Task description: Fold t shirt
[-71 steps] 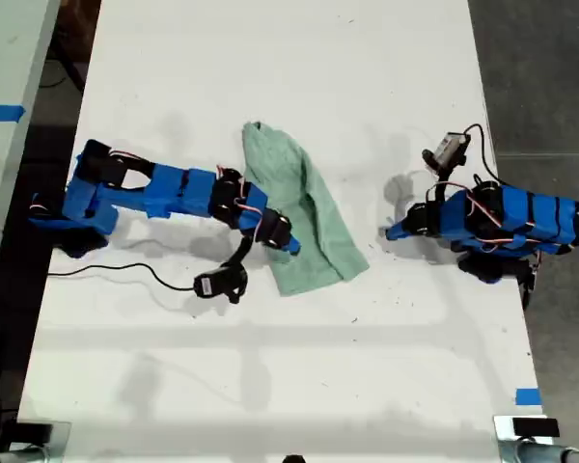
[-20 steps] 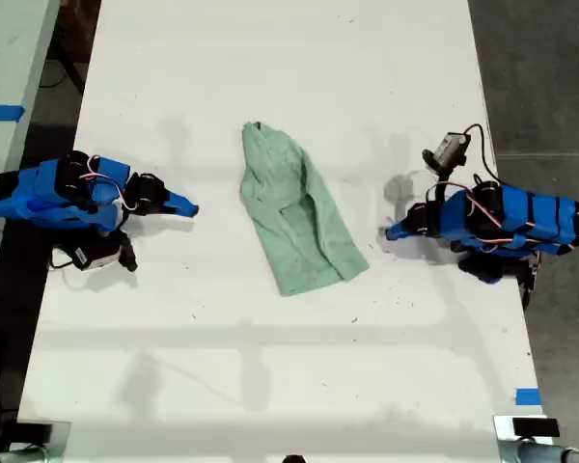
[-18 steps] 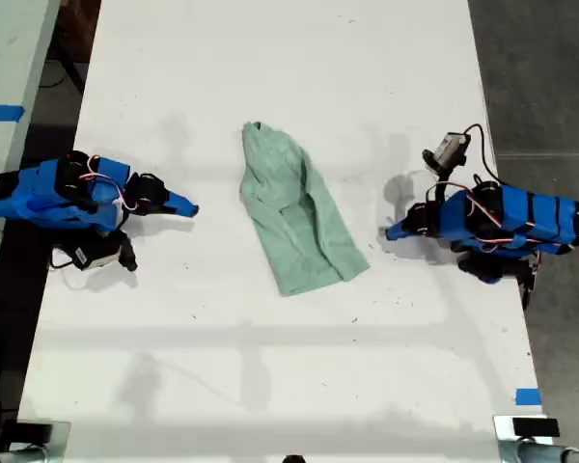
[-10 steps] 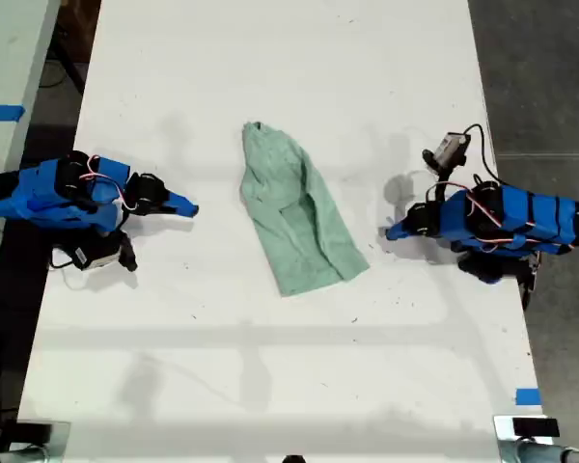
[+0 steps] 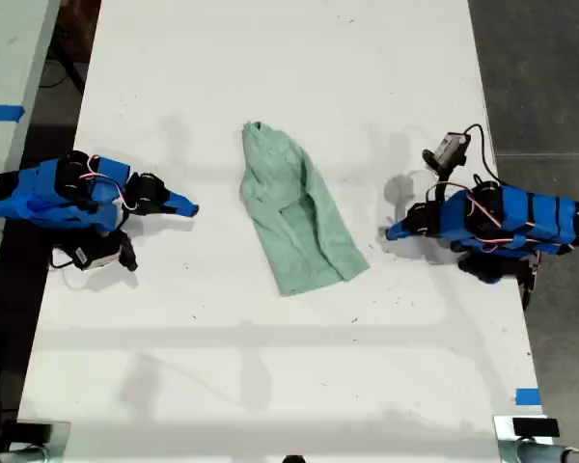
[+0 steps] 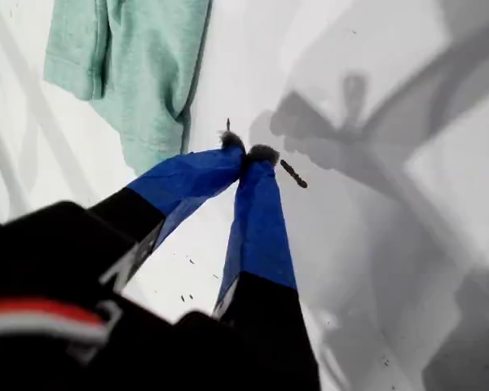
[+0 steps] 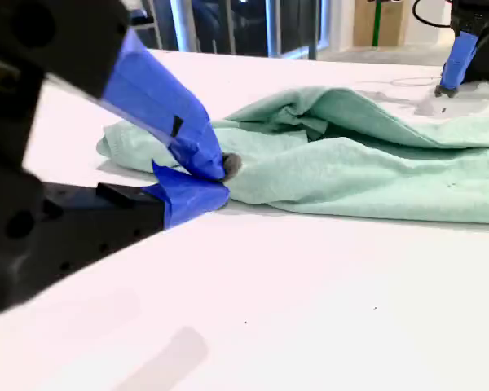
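Sitting clear of shirt [image 5: 299, 217] with first tool [image 6: 248, 155] and second tool [image 7: 220, 175] closed, empty; folded into a rumpled strip, crosswise fold likely left.

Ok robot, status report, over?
My first end effector shut, empty. My second end effector shut, empty. T shirt lying in a rumpled strip on the table, clear of both. Nothing in the way.
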